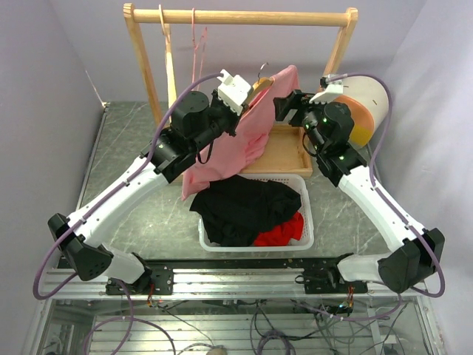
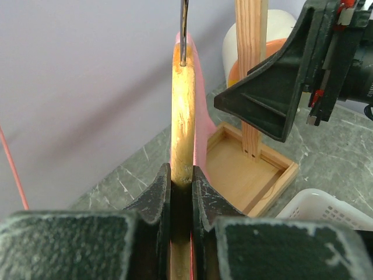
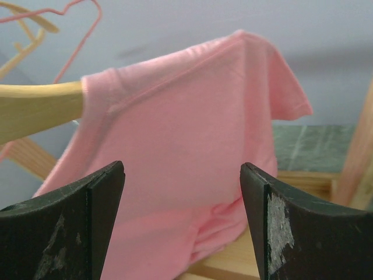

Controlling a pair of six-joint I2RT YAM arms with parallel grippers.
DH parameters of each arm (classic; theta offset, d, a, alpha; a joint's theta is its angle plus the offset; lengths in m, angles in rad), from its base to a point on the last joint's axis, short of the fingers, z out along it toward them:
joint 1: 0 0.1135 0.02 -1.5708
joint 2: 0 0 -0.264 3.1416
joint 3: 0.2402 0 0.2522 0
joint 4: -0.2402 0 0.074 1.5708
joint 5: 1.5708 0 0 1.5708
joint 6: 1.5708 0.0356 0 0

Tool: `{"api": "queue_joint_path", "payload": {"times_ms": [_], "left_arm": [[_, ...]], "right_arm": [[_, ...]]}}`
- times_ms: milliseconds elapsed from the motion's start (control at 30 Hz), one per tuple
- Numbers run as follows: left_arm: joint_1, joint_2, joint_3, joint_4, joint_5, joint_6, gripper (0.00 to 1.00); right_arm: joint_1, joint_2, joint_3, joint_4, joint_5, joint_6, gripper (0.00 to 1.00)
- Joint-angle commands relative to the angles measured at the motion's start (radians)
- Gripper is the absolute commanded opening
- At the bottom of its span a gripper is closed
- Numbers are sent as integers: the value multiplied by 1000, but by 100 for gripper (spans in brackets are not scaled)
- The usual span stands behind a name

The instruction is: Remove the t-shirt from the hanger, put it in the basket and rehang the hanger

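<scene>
- The left gripper (image 2: 181,175) is clamped tight on the bare end of a wooden hanger (image 2: 182,111), raised above the middle of the counter.
- A pink t-shirt (image 1: 247,137) hangs on the hanger's other end and drapes down toward the basket.
- The right gripper (image 3: 182,169) is spread wide and holds nothing. It faces the shirt from close by.
- A white basket (image 1: 307,222) sits mid-counter at the near edge. It holds a black garment (image 1: 244,207) and a red one (image 1: 284,229) at its right side.
- A shallow wooden tray (image 1: 288,155) lies behind the basket, toward the far edge. The shirt hangs over its left part.
</scene>
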Motion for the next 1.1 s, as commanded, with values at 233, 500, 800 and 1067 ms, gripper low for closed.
{"api": "queue_joint_path", "payload": {"times_ms": [233, 500, 800, 1067], "left_arm": [[0, 16, 1, 93, 7, -50, 7], [1, 26, 1, 81, 26, -54, 7], [1, -2, -23, 74, 52, -57, 7], [1, -7, -45, 40, -29, -23, 7]], "right_arm": [[0, 14, -51, 229, -188, 114, 77], [23, 45, -39, 219, -176, 110, 75], [64, 117, 34, 181, -120, 56, 62], [91, 79, 22, 130, -8, 16, 0]]}}
